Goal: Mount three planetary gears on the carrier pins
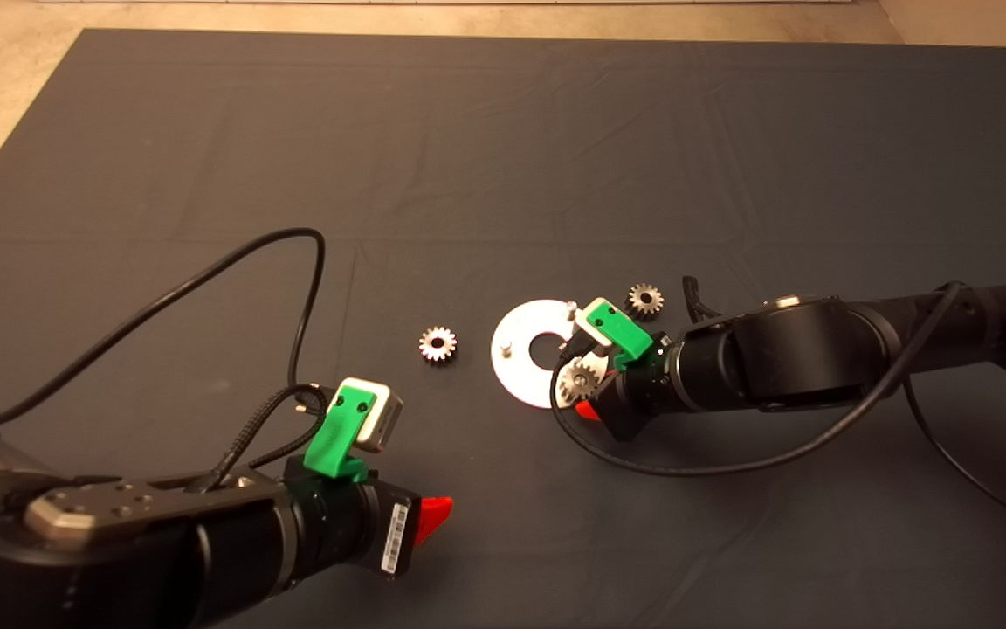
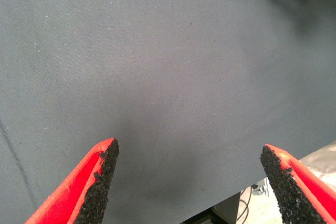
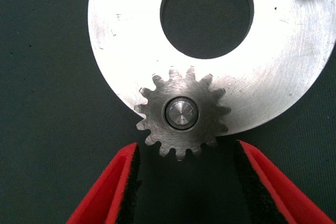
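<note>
On the dark mat [image 1: 503, 157], which fills most of the head view, the two black arms are the biggest things in sight. The left arm lies along the near left edge, and its left gripper [image 2: 189, 182] hangs over bare cloth with the red fingers [image 2: 100, 182] spread wide, holding nothing and touching nothing. The right arm reaches in from the right side, and the right gripper [image 3: 184, 182] sits at the near edge of the disc [image 1: 520, 345].

That flat round silver disc, with its centre hole, lies near the middle of the mat. In the right wrist view its fingers [image 3: 118, 187] stand apart on either side of a mounted gear [image 3: 182, 114], with a clear gap between each pad and the teeth, so the tool grips nothing. This gear sits flat on the disc's rim, and a pin's end [image 3: 181, 113] shows through its bore.

Two more carrier pins stand bare: one [image 1: 507, 349] on the disc's left part, another [image 1: 570, 307] at its far edge beside the wrist camera. A second gear [image 1: 437, 343] lies on the mat just left of the disc, and a third gear [image 1: 644, 300] lies beyond the right gripper, both loose.
</note>
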Action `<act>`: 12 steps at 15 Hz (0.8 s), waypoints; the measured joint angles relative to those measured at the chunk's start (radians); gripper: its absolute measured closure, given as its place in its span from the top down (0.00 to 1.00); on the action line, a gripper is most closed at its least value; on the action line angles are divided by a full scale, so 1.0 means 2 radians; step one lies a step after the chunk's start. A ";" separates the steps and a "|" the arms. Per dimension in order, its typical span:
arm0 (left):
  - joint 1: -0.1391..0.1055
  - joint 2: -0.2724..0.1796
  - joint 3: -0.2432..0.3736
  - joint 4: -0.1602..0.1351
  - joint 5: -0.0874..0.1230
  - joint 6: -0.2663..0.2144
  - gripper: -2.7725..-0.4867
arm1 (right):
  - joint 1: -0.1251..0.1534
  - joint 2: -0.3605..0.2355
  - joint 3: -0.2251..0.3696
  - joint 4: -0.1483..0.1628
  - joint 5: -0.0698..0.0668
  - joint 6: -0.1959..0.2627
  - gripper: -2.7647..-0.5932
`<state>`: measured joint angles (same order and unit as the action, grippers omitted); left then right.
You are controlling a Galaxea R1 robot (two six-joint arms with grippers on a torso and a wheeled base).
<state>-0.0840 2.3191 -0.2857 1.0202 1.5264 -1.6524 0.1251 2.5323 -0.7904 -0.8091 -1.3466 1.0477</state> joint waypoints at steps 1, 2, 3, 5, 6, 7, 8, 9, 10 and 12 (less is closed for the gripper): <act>0.000 0.000 0.000 0.000 0.000 0.000 0.62 | 0.000 0.000 0.000 0.001 0.000 0.000 0.36; 0.000 0.000 0.000 0.000 0.000 0.000 0.62 | 0.000 0.000 0.000 0.003 0.000 0.000 0.37; 0.000 0.000 0.000 0.000 0.000 0.000 0.62 | 0.000 0.000 0.000 0.007 0.000 -0.001 0.38; 0.000 0.000 0.000 0.000 0.000 0.000 0.62 | 0.007 -0.001 0.000 0.016 0.000 -0.004 0.45; 0.000 0.000 0.000 0.000 0.000 0.000 0.62 | 0.015 -0.001 0.000 0.025 0.000 -0.004 0.46; 0.000 0.000 0.000 0.000 0.000 0.000 0.62 | 0.026 -0.002 0.000 0.035 -0.001 -0.005 0.49; 0.000 0.000 0.000 0.000 0.000 0.000 0.62 | 0.039 -0.003 0.000 0.047 -0.001 -0.006 0.50; 0.000 0.000 0.000 0.000 0.000 0.000 0.62 | 0.047 -0.005 -0.002 0.051 -0.002 -0.013 0.51; 0.000 0.000 0.000 0.000 0.000 0.000 0.62 | 0.050 -0.010 -0.003 0.053 -0.004 -0.023 0.51; 0.000 0.000 0.000 0.000 0.000 0.000 0.62 | 0.051 -0.031 -0.007 0.061 -0.009 -0.041 0.51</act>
<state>-0.0840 2.3187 -0.2857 1.0202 1.5264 -1.6526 0.2266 2.4707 -0.8037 -0.6871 -1.3638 0.9665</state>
